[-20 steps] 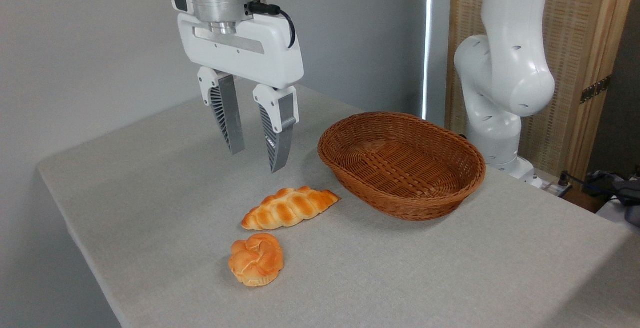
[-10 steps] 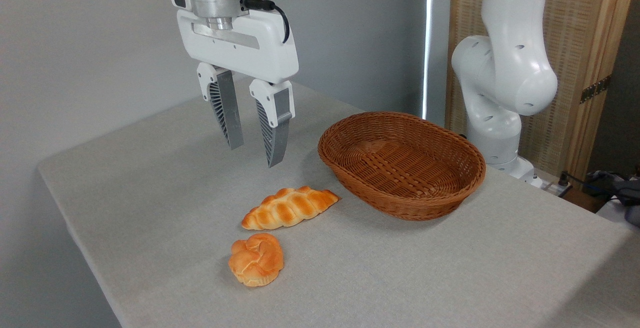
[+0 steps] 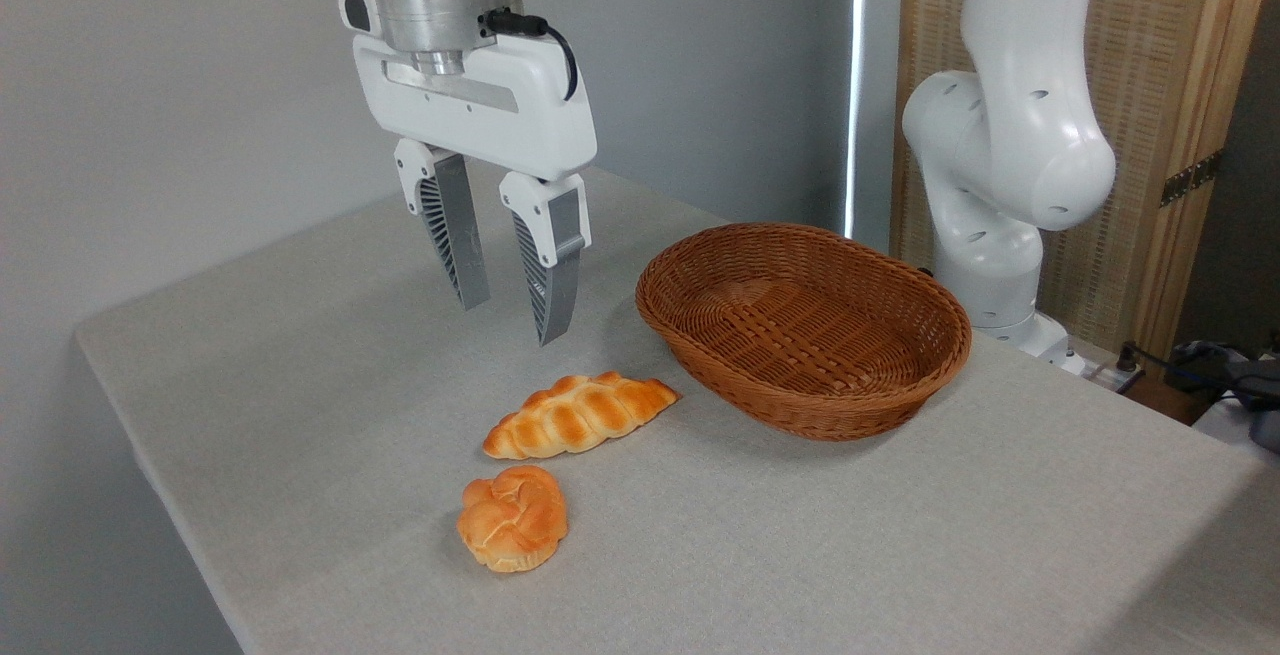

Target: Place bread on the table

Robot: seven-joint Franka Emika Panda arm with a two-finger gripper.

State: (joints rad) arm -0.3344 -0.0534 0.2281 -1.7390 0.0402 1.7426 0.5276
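Since before: our gripper has come down a tiny bit from half a second ago and now hangs about as low as it did a second ago. We see that both breads and the basket have not moved.
Our gripper: it points down, high over the far left part of the table. Its two grey fingers stand wide apart. We hold nothing between them, and they touch nothing.
Bread: the small round bun, the bread, lies flat on the table near the front edge, on the left side. Its knotted top faces up. It is well below our gripper and nearer to us.
Long loaf: the long loaf lies on the table just behind the bread, close to it but not touching. Its right tip points at the basket.
Basket: the brown basket sits on the table to the right of the long loaf. We see nothing inside it.
Arm: the white arm stands at the far right, behind the basket.
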